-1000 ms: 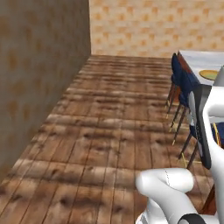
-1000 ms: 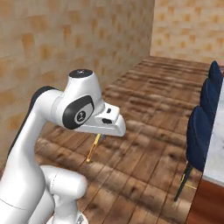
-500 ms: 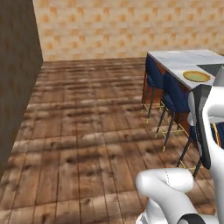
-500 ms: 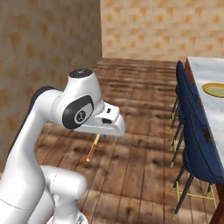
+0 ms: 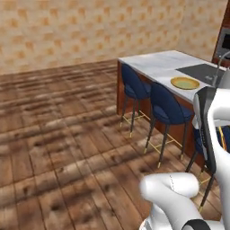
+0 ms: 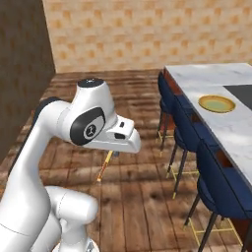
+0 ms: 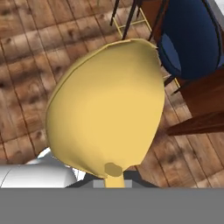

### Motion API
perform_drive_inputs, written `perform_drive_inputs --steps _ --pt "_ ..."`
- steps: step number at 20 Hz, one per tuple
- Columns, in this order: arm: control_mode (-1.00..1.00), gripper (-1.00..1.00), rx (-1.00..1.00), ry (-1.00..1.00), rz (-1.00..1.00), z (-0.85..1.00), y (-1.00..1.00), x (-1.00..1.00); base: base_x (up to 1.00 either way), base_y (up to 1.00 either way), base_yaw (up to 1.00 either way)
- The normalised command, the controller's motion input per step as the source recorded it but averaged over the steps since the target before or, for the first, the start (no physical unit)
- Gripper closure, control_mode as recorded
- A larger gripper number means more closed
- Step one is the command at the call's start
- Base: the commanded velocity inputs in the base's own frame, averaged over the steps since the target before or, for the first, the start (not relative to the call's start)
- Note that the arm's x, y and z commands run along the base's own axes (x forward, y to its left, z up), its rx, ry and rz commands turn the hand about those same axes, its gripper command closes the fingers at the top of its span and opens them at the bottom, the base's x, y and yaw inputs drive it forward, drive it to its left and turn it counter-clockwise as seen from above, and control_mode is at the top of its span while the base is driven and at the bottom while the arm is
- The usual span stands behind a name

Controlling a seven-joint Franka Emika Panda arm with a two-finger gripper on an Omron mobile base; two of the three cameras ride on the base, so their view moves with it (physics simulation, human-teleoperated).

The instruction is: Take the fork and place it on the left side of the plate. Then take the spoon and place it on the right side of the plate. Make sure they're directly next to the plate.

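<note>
No readable text, labels, brands, numbers or signs anywhere in views

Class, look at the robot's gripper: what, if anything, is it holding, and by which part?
The gripper is shut on the spoon, holding it by the handle end just below the yellow bowl.

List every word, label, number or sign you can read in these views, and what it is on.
No readable words or numbers anywhere.
A small pale emblem on the arm's dark joint cap: a logo mark, no letters legible.
The plate, the spoon, the counter and the stools: no markings.
</note>
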Motion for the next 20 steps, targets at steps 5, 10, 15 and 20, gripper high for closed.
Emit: perform_drive_inputs --steps 5,10,15,20 --pt "1.0 1.0 0.0 0.0 0.0 0.0 0.0 0.0 0.92 0.61 -0.52" --pt "1.0 1.0 0.0 0.0 0.0 0.0 0.0 0.0 0.9 0.6 -0.52" --pt "1.0 1.0 0.0 0.0 0.0 0.0 0.0 0.0 0.89 0.6 -0.53" --pt "1.0 1.0 0.0 0.0 0.0 0.0 0.0 0.0 0.87 0.6 -0.52"
